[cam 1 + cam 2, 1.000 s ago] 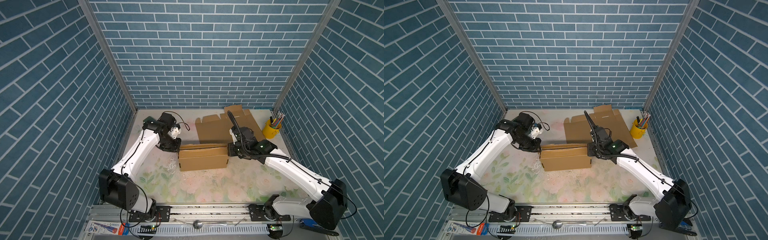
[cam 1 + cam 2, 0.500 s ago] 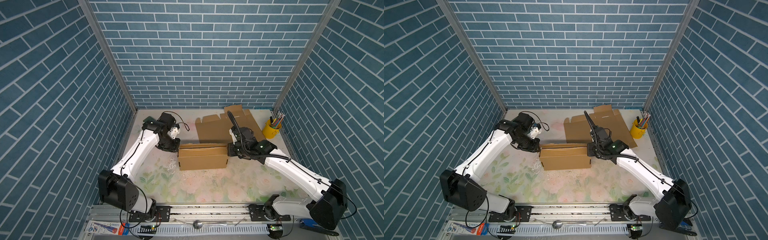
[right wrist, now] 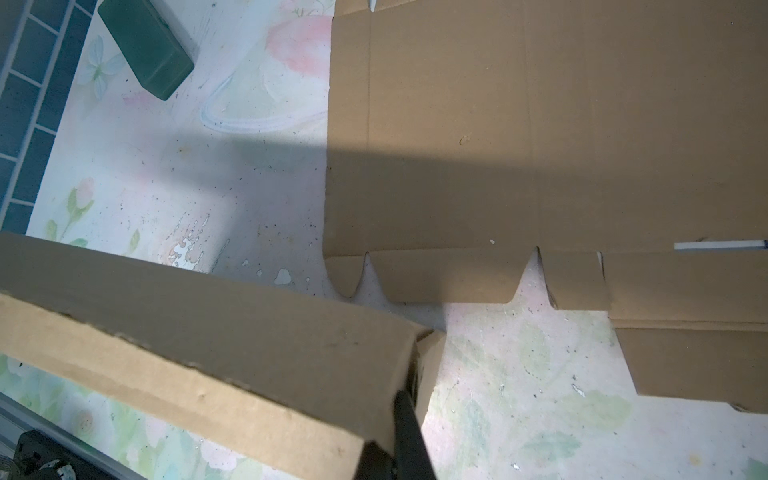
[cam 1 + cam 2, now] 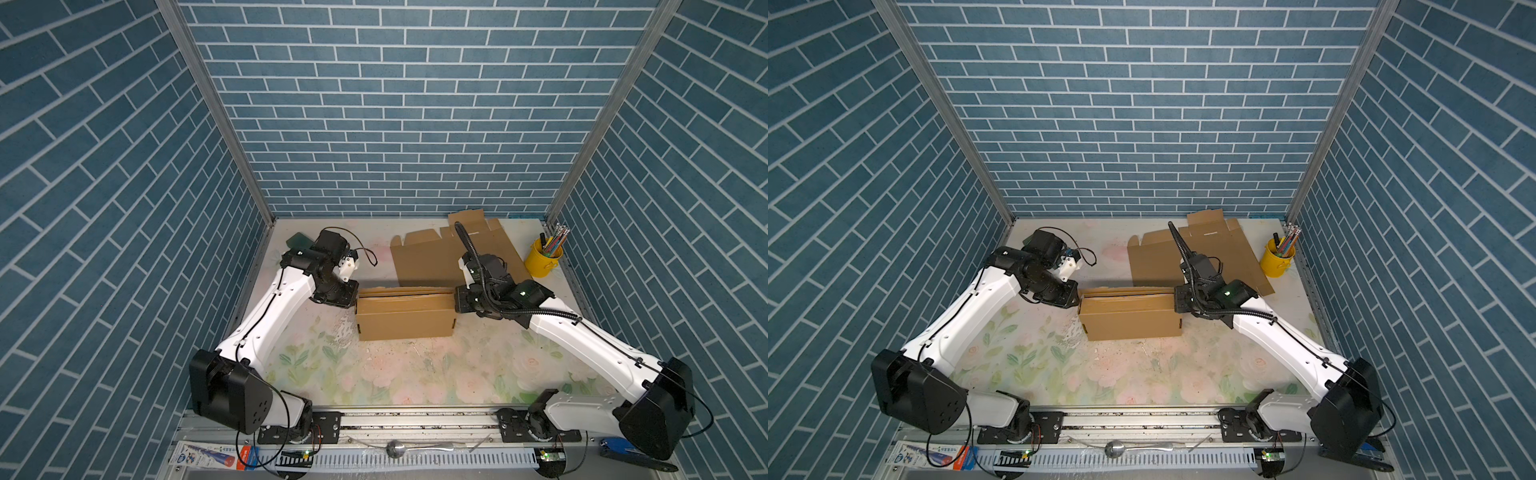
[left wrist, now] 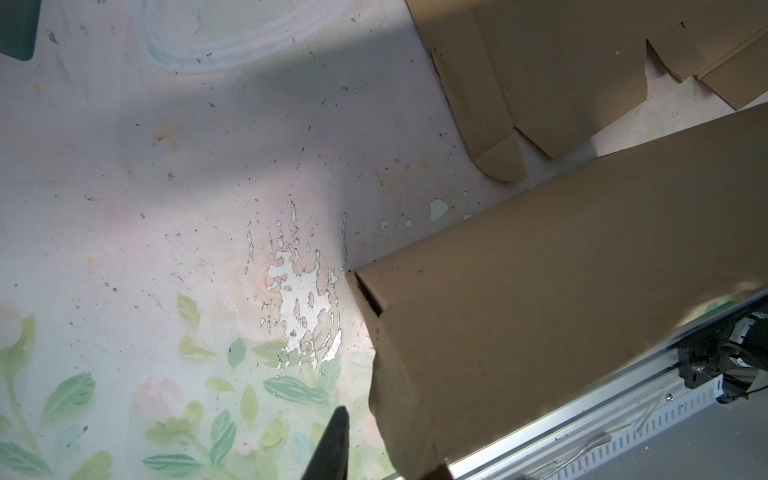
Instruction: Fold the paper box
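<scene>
The paper box [image 4: 405,318] [image 4: 1129,320] is a brown cardboard carton lying lengthwise mid-table, its top flaps folded in. My left gripper [image 4: 352,293] [image 4: 1074,296] is at its left end. In the left wrist view one dark finger [image 5: 334,444] stands a little off the box's end wall [image 5: 415,415], so the left gripper [image 5: 386,444] is open. My right gripper [image 4: 458,300] [image 4: 1177,302] is at the box's right end. In the right wrist view the right gripper [image 3: 390,419] is shut on the box's end wall [image 3: 291,374], with one finger [image 3: 409,436] in the slot beside a small flap.
Flat cardboard sheets [image 4: 453,259] [image 3: 540,124] lie behind the box. A yellow cup of pens [image 4: 540,262] stands back right. A dark green block [image 4: 300,241] [image 3: 145,45] lies back left. A spoon [image 4: 397,449] rests on the front rail. Blue brick walls enclose three sides.
The left gripper's jaws have eased apart at the box's left end. The box and the right arm have stayed where they were.
</scene>
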